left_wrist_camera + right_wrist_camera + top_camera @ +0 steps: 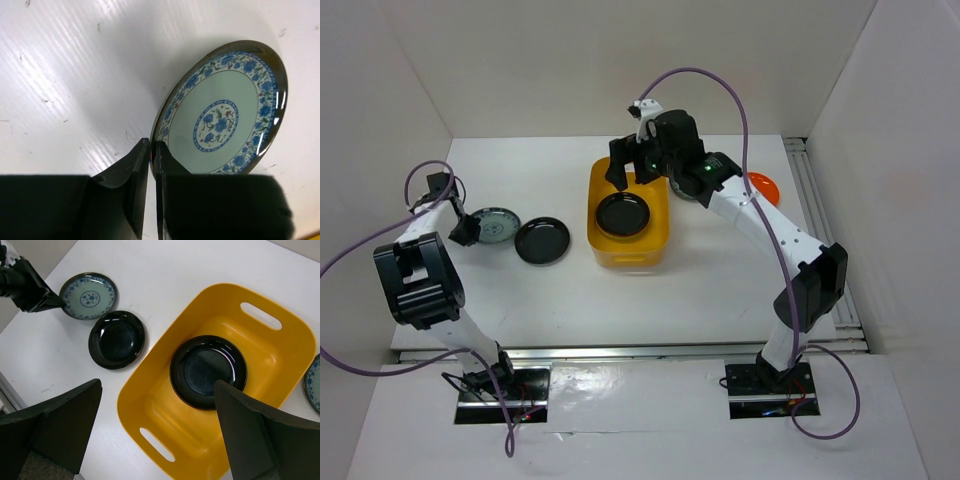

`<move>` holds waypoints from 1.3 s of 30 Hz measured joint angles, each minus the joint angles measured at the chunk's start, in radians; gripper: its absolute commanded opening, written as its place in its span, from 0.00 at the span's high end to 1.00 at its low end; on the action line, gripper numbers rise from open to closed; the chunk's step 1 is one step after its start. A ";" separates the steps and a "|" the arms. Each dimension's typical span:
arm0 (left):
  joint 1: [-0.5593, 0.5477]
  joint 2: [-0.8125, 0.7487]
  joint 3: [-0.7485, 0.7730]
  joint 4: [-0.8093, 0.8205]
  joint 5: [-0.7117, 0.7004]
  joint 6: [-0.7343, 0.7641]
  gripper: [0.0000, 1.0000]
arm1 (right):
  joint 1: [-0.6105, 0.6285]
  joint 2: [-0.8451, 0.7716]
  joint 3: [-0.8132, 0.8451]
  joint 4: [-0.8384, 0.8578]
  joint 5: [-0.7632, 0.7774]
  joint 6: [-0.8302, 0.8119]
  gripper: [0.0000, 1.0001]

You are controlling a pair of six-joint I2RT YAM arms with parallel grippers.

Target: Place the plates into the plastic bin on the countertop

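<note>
While the left gripper [153, 144] pinches the rim of the patterned plate [220, 115], a black plate [542, 241] lies just beyond it on the countertop [720, 280], and farther off the right gripper [633, 168], fingers spread, hovers above the plastic bin [620, 252] holding a second black plate [622, 214].

Black plates [622, 214] [542, 241]: two
Blue-patterned plates [492, 226] [313, 390]: two
Orange plates [764, 187]: one
Plastic bin [628, 255]: one
</note>
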 measured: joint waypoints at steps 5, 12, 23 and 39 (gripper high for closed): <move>-0.019 -0.006 0.027 -0.017 -0.003 0.010 1.00 | -0.006 -0.005 -0.008 0.000 0.005 0.000 0.00; -0.056 -0.143 0.106 -0.043 -0.002 0.017 1.00 | -0.011 -0.017 -0.020 0.000 0.032 0.000 0.00; -0.315 -0.258 0.328 0.031 0.132 0.106 1.00 | -0.195 -0.105 -0.034 0.002 0.195 0.087 0.00; -0.700 0.104 0.459 0.055 0.221 0.250 1.00 | -0.441 -0.191 -0.201 0.020 0.186 0.176 0.00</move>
